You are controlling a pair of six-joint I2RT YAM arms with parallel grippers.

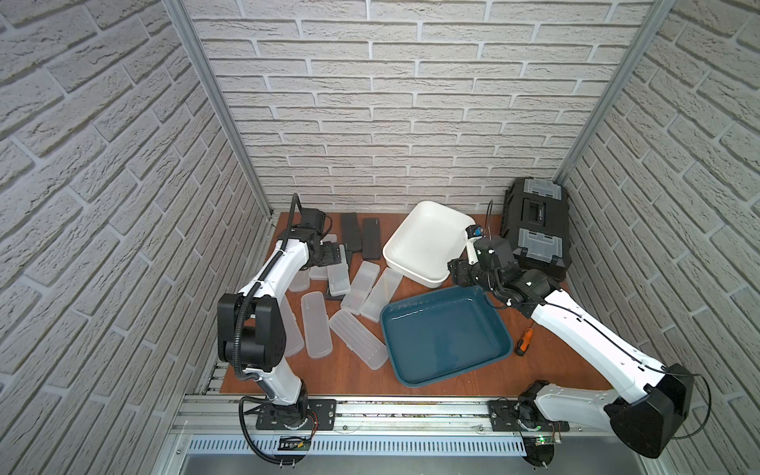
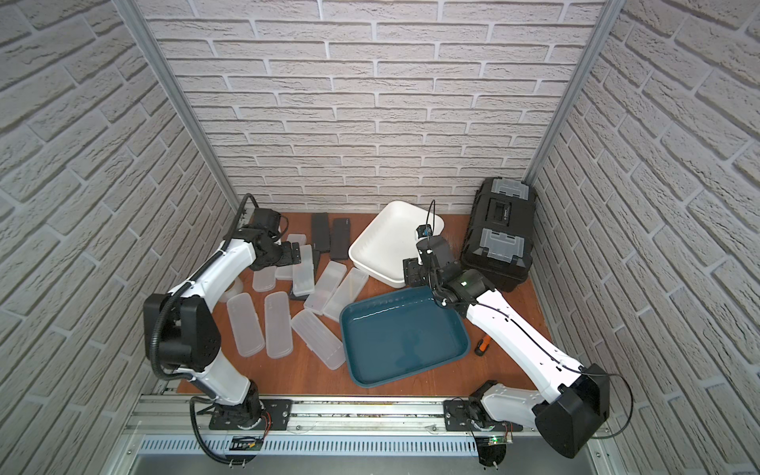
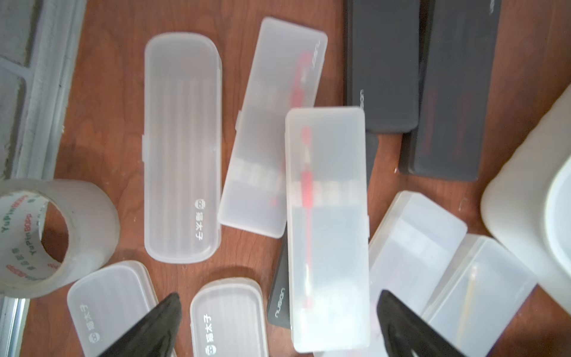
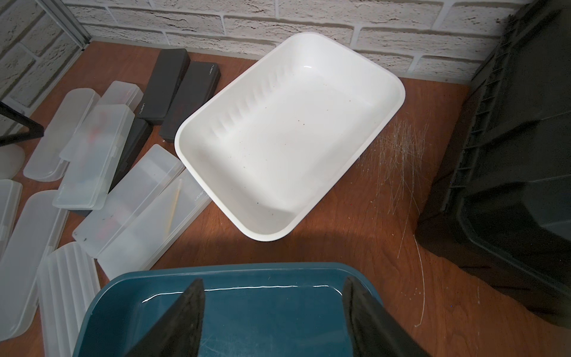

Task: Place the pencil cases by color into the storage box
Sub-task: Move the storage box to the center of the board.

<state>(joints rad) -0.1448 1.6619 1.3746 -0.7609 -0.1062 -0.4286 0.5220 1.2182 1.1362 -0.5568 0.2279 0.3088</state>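
Both apart: left claw (image 3: 279, 295) over frosted case (image 3: 327, 222), right claw (image 4: 274, 280) over teal tray (image 4: 262, 321). Risk: blk case (image 3: 279, 306) underneath dragged along, colours mixed.

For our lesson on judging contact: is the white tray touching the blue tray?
Apart. The right wrist view shows a strip of bare table between the near corner of the white tray and the rim of the blue tray.
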